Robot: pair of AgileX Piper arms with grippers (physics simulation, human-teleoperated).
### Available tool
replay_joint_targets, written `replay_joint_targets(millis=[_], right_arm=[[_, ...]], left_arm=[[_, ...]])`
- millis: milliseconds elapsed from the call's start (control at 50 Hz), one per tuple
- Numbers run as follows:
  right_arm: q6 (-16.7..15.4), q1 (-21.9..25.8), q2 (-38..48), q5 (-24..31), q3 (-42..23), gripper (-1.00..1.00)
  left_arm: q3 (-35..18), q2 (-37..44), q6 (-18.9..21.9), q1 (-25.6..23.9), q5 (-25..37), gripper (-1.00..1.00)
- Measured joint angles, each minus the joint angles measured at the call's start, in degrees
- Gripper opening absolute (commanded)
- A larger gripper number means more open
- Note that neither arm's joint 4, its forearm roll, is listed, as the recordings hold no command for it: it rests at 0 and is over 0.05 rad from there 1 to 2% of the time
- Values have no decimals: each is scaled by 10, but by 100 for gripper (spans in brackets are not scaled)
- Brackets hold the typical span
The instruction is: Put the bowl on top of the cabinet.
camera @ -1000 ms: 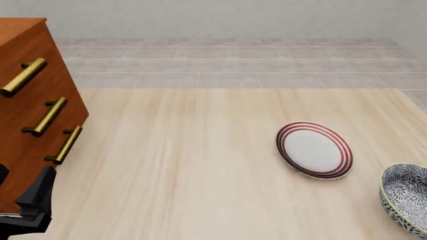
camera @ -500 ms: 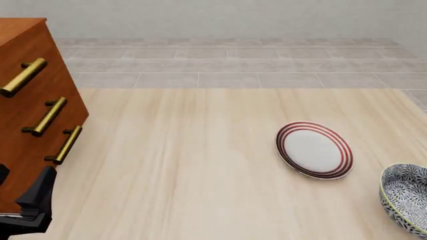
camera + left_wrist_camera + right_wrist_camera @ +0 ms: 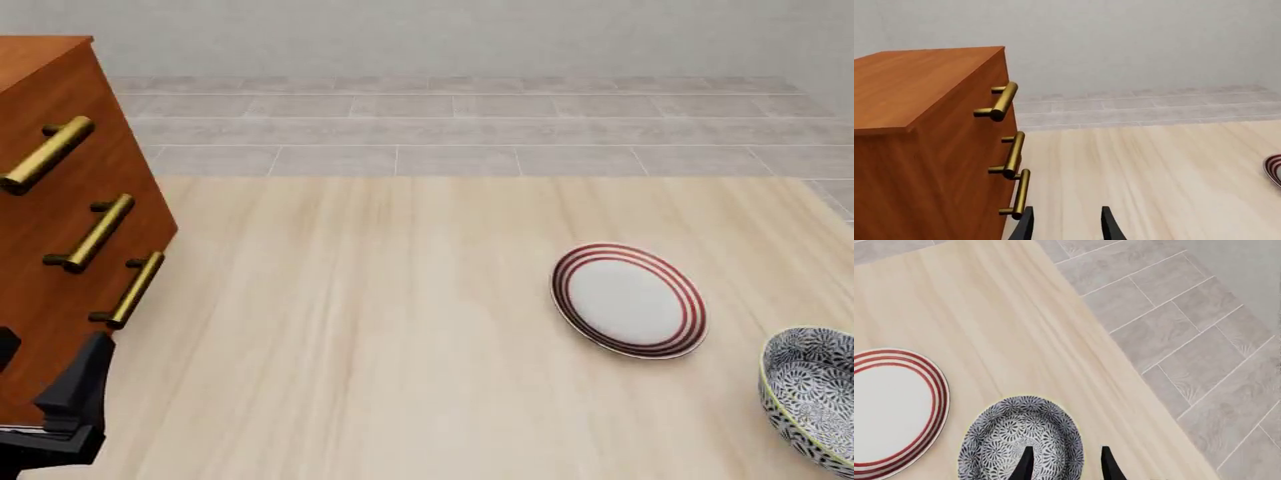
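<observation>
The bowl (image 3: 811, 400), black-and-white floral with a pale yellow-green rim, sits at the table's near right corner, cut off by the front view's edge. My right gripper (image 3: 1065, 467) hovers open over the bowl (image 3: 1021, 440), with the bowl's rim showing between the finger tips; this gripper is out of the front view. The reddish-brown cabinet (image 3: 60, 210) with brass bar handles stands at the far left. My left gripper (image 3: 80, 385) is low beside the cabinet's front. In the left wrist view the left gripper (image 3: 1067, 227) is open and empty, next to the cabinet (image 3: 927, 130).
A flat white plate with red rings (image 3: 627, 300) lies just left of the bowl, also seen as the plate (image 3: 891, 410) in the right wrist view. The table's right edge (image 3: 1121, 365) runs close to the bowl, with grey tiled floor beyond.
</observation>
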Motion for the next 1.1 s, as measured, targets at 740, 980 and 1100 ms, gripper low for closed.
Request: replay_joint_targets(millis=[740, 980, 1100], right_arm=[[9, -35, 78, -76, 33, 100], [4, -48, 115, -109, 43, 100], [0, -55, 133, -126, 47, 100]], left_arm=[[0, 15, 2, 0, -10, 100], [0, 16, 4, 0, -10, 100], [0, 17, 5, -1, -11, 100]])
